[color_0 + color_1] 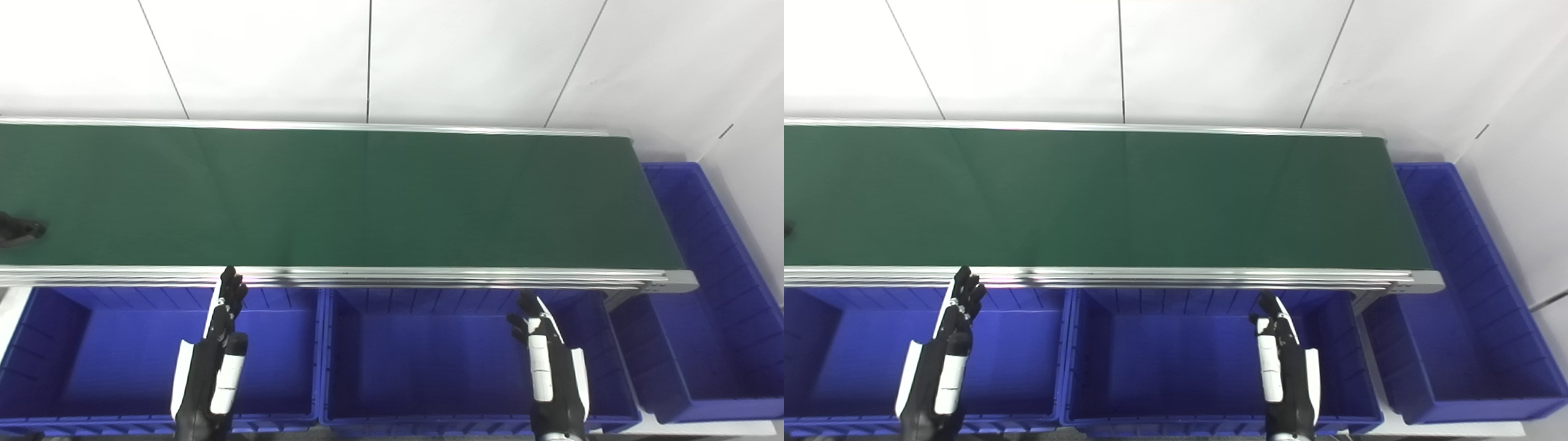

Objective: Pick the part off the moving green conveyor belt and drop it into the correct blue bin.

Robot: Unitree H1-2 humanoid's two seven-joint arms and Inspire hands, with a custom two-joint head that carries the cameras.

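A dark part (18, 231) rides the green belt (343, 196) at the far left edge of the left eye view, near the belt's front rail. Both robot hands hover over the blue bins in front of the belt, holding nothing: the left hand (222, 331) above the left bin (37, 343), fingers (231, 288) straight and spread slightly, the right hand (542, 349) above the middle bin (429, 349), fingers likewise extended. A third bin (704, 275) sits past the belt's right end.

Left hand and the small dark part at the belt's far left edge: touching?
Apart. The left eye view shows the left hand over a blue bin, with bare green conveyor belt separating it from the dark part.
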